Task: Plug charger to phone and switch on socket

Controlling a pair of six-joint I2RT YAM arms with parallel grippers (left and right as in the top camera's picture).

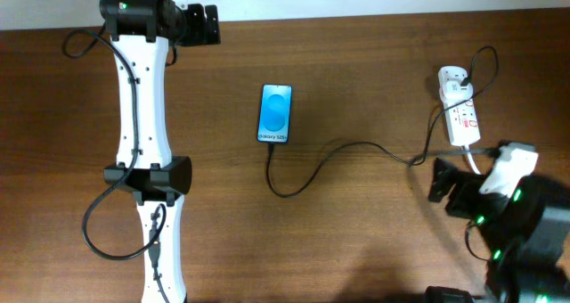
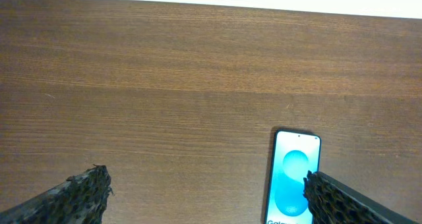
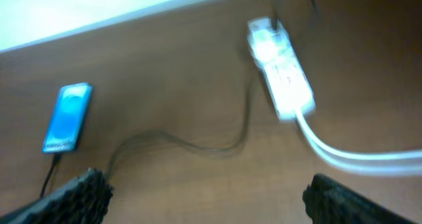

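Note:
The phone (image 1: 274, 114) lies flat at the table's middle with its blue screen up. It also shows in the left wrist view (image 2: 293, 178) and the right wrist view (image 3: 67, 117). The charger (image 1: 343, 150), a thin black cable, meets the phone's lower edge, loops, and runs right to the socket (image 1: 460, 111), a white power strip also in the right wrist view (image 3: 280, 69). My left gripper (image 1: 207, 24) (image 2: 208, 197) is open and empty, up and left of the phone. My right gripper (image 1: 442, 183) (image 3: 208, 191) is open and empty, just below the socket.
The socket's thick white cord (image 3: 356, 159) runs toward the lower right, near my right arm. The table's far edge (image 1: 356, 16) meets a white wall. The right wrist view is blurred.

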